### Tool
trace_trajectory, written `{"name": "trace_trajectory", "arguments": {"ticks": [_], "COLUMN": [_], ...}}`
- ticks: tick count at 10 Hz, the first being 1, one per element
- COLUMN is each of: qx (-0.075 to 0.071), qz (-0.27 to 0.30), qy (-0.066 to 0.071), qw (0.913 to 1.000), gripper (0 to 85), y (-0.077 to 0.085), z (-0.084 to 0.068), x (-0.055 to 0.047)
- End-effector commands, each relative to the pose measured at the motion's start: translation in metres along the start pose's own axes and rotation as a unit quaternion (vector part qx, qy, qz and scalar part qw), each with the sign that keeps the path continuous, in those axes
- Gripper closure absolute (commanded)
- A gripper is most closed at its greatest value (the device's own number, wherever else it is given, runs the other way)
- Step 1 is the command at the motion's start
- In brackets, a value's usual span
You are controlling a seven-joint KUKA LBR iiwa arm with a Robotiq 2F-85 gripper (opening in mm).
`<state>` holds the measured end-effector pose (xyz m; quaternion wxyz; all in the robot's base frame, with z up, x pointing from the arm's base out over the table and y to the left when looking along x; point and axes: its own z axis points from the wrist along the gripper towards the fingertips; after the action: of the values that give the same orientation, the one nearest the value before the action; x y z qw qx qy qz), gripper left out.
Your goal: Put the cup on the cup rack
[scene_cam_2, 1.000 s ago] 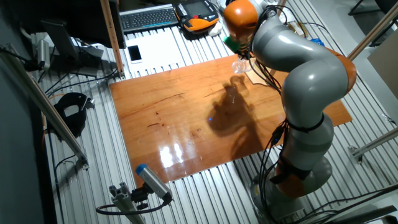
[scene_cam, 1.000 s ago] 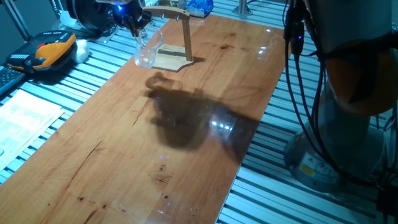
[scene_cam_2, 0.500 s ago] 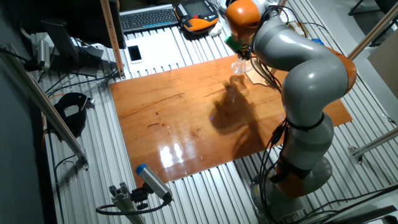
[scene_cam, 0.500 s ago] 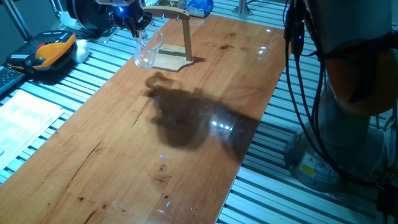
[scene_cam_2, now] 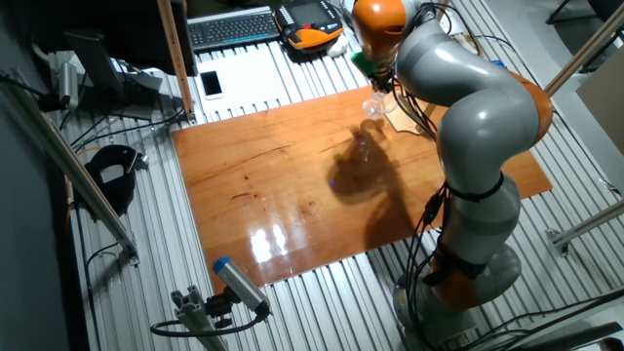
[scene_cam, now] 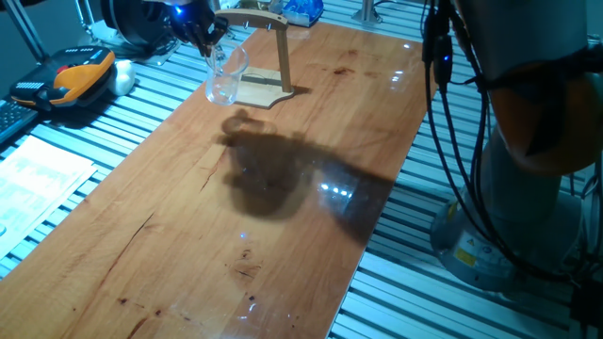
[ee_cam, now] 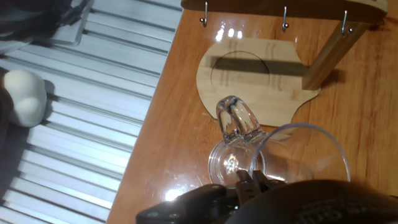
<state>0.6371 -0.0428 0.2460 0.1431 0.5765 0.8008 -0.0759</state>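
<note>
The cup (ee_cam: 273,155) is hanging upright, mouth facing back toward the end effector (ee_cam: 252,180) and thick base pointing away from it, so its long axis runs along the fingers. Its little handle (ee_cam: 237,118) sticks out toward the cup rack (ee_cam: 261,81), which lies just past the cup from the end effector. The end effector has the rim pinched between its fingers, and the cup sits right below it, off the table (scene_cam: 283,207), over the edge of the rack's flat base. From the side, the cup (scene_cam: 224,75) dangles just under the end effector (scene_cam: 200,26), beside the rack's post (scene_cam: 283,56). Compared with a second ago, barely anything changed: the cup sits a touch nearer the rack, and the arm (scene_cam_2: 468,107) shifted slightly.
</note>
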Motion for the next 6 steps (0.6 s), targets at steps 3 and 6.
{"name": "trace_trajectory", "arguments": {"ticks": [3,6], "qx": [0.001,-0.009], "qz": [0.011,0.02], "qy": [-0.004,-0.024], "qw": [0.9999,0.9995], "gripper": [85.0,85.0], "y": [0.0,0.0], "z": [0.0001,0.0001], "x": [0.0,0.0]}}
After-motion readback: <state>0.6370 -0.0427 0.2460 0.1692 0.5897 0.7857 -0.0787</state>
